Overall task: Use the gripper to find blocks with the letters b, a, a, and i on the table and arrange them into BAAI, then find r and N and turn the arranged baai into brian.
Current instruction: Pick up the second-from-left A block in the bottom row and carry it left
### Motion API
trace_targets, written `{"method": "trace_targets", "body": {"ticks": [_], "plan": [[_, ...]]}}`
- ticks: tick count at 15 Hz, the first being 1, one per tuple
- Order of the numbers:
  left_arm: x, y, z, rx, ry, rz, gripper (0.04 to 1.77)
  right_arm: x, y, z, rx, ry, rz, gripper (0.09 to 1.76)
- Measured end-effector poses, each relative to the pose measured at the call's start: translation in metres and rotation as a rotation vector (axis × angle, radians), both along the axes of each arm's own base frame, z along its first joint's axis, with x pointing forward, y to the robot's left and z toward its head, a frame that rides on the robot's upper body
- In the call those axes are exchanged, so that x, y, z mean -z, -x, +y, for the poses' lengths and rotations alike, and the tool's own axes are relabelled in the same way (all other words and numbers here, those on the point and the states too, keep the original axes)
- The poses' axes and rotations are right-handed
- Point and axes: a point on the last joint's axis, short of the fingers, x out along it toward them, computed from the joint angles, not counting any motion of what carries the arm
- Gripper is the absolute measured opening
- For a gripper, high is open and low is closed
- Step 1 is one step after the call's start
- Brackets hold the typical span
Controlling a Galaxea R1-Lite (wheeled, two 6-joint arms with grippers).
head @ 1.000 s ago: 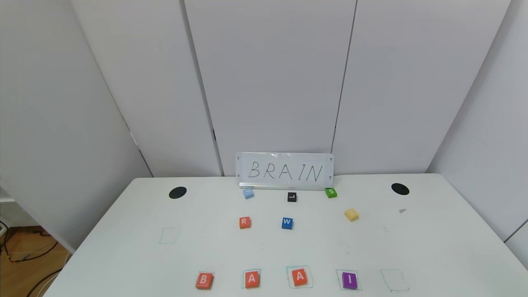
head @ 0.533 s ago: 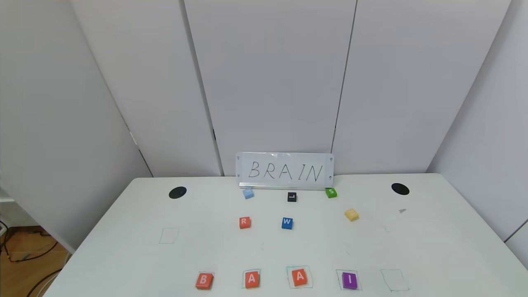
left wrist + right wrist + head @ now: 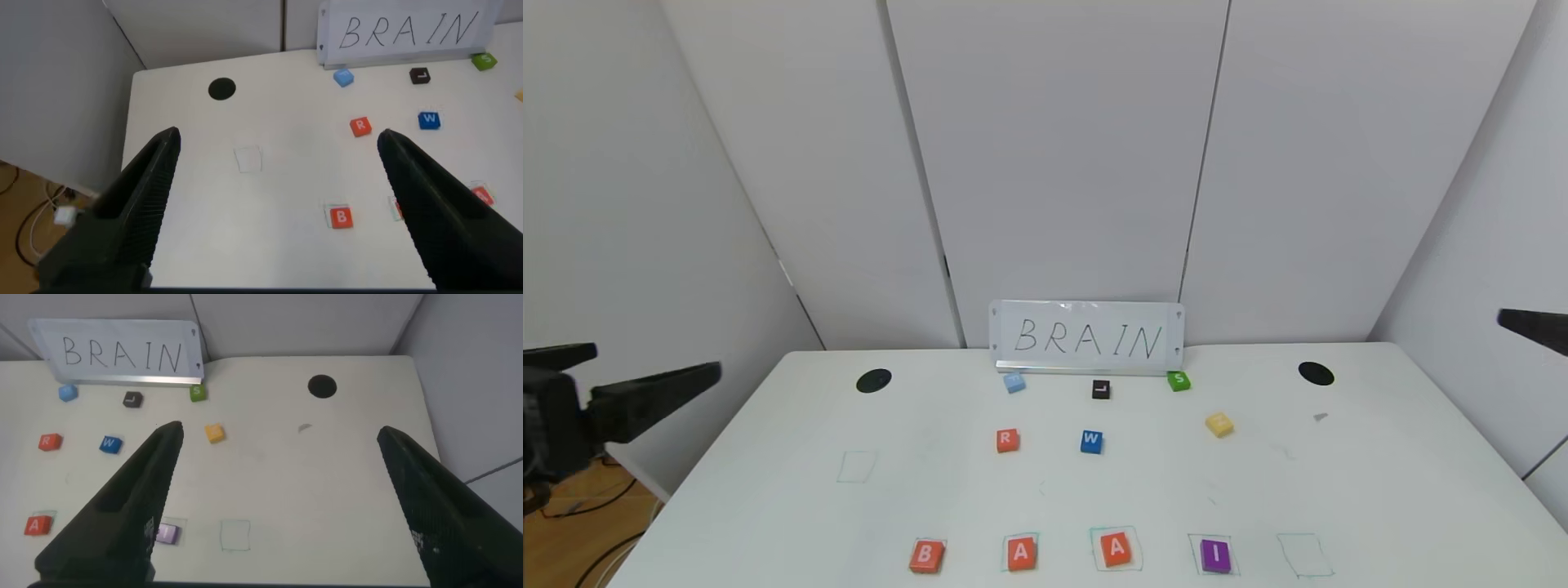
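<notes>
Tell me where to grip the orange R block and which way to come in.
Take the R block by two opposite side edges, coming straight down. It lies flat on the table, so only its sides offer purchase. The W block sits well apart, leaving room for open jaws.

Along the frame's bottom edge, the white rectangular tabletop [image 3: 1380, 490] holds a left-to-right row: orange-red B block [image 3: 926, 555], two orange-red A blocks [image 3: 1022, 553], purple I block [image 3: 1215, 554]. Orange-red R block [image 3: 1007, 440] sits mid-frame behind them; yellow N block [image 3: 1218, 424] right of centre.
</notes>
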Motion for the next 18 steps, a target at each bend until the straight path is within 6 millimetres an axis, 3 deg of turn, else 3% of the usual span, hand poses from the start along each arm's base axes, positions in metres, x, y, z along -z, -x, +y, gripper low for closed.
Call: {"method": "trace_targets", "body": {"ticks": [3,6,10,18], "plan": [[0.013,-0.043,-0.010,0.039,-0.011,0.118,1.72,0.008,-0.038,0.015,-0.002,0.021,0.083,1.71],[0.027,-0.068,-0.030,0.100,-0.024,0.208,1.72,0.015,-0.063,0.036,0.029,0.016,0.136,1.71],[0.047,-0.078,-0.064,0.091,-0.012,0.309,1.72,0.021,-0.076,0.052,0.053,-0.030,0.218,1.71],[0.104,-0.087,-0.132,0.064,0.101,0.589,1.72,0.029,-0.089,0.056,0.057,-0.026,0.252,1.71]]}}
